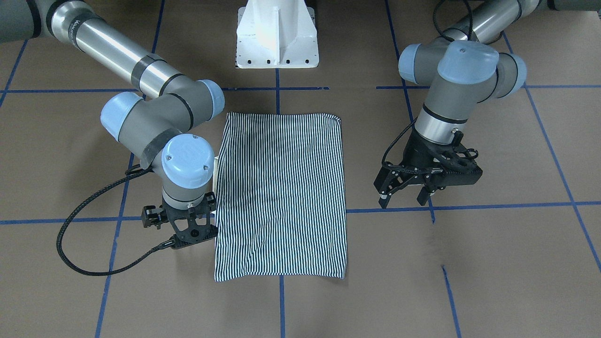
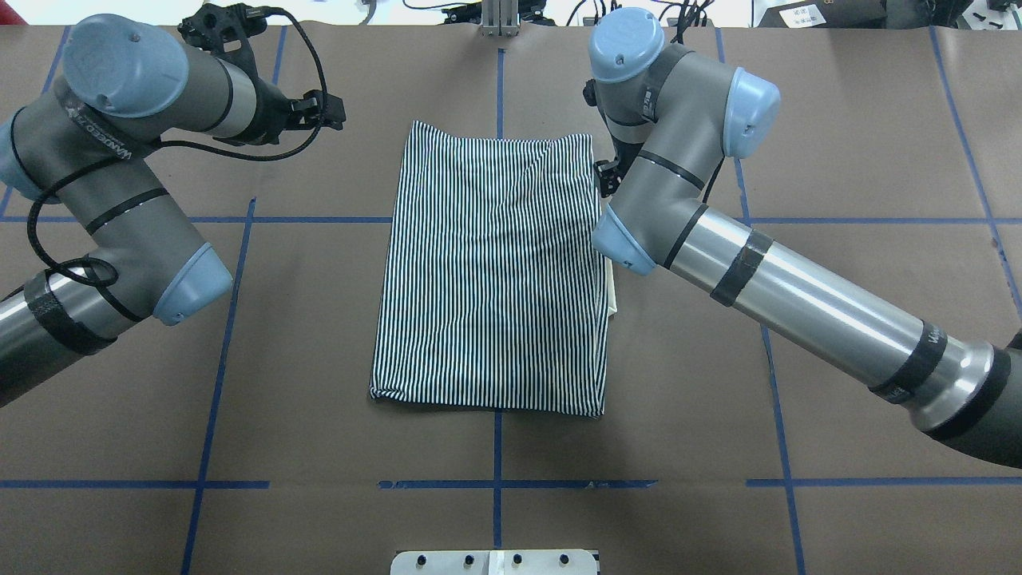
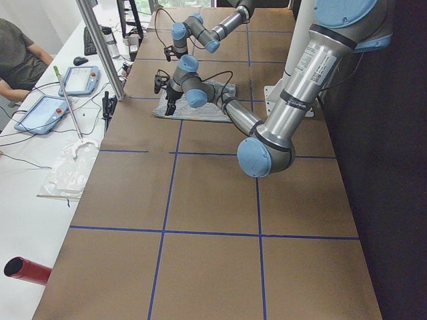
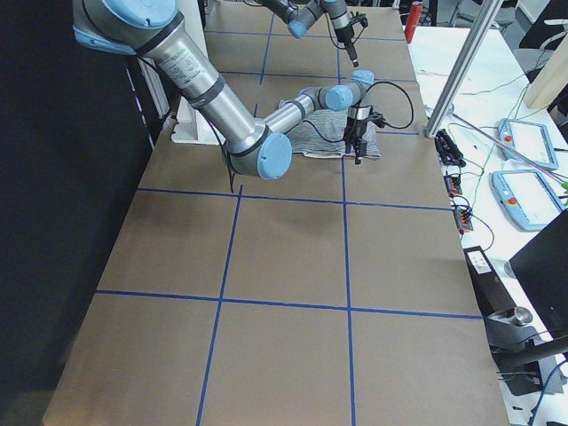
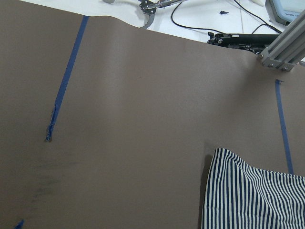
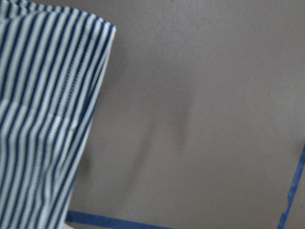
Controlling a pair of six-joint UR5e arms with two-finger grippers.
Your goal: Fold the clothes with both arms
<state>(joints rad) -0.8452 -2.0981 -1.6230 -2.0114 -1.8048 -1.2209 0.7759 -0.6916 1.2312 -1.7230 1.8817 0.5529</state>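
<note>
The striped polo shirt [image 1: 281, 197] lies flat on the brown table as a folded rectangle [image 2: 495, 271], with a strip of white collar [image 2: 612, 291] peeking out at its side. My left gripper [image 1: 403, 199] hovers open and empty above the table, apart from the shirt's edge; its wrist view shows only a shirt corner [image 5: 252, 195]. My right gripper [image 1: 188, 230] points down right beside the opposite long edge, near a corner; its fingers are hidden under the wrist, and its wrist view shows just the shirt's edge [image 6: 43, 119].
The white pedestal base [image 1: 277, 37] stands behind the shirt. Blue tape lines [image 2: 495, 483] grid the table. A side bench with tablets [image 3: 43, 110], cables and a seated person [image 3: 17, 57] runs along the far table edge. A red cylinder [image 3: 27, 270] lies there too.
</note>
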